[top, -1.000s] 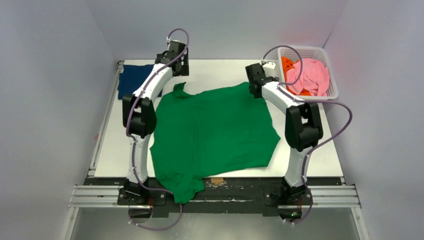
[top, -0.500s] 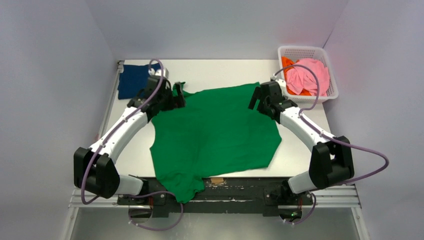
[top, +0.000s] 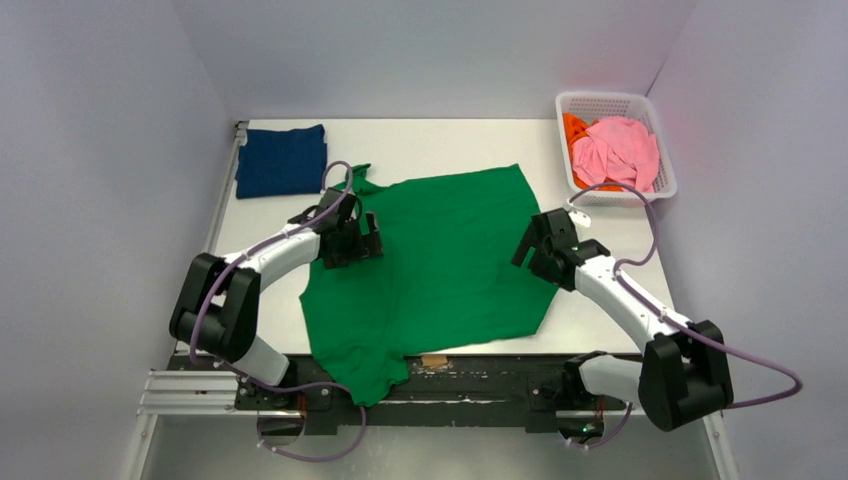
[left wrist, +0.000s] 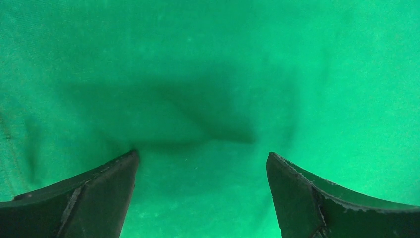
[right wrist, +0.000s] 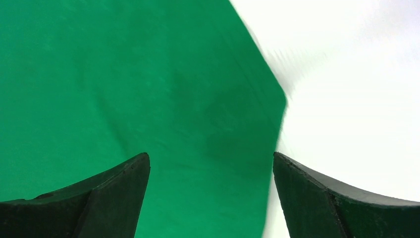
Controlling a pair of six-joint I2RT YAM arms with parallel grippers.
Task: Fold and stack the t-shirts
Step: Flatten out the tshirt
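In basket [top: 610,98]: pink shirt [top: 620,150]; orange shirt [top: 572,130].

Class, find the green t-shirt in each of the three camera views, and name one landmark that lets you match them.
Top external: the green t-shirt lies spread mid-table, one part hanging over the near edge.
Left wrist: it fills the whole background.
Right wrist: it covers the left and middle, with bare table at right.
Shared landmark: the shirt's right edge against white table, in the top and right wrist views. The left wrist shows only cloth.
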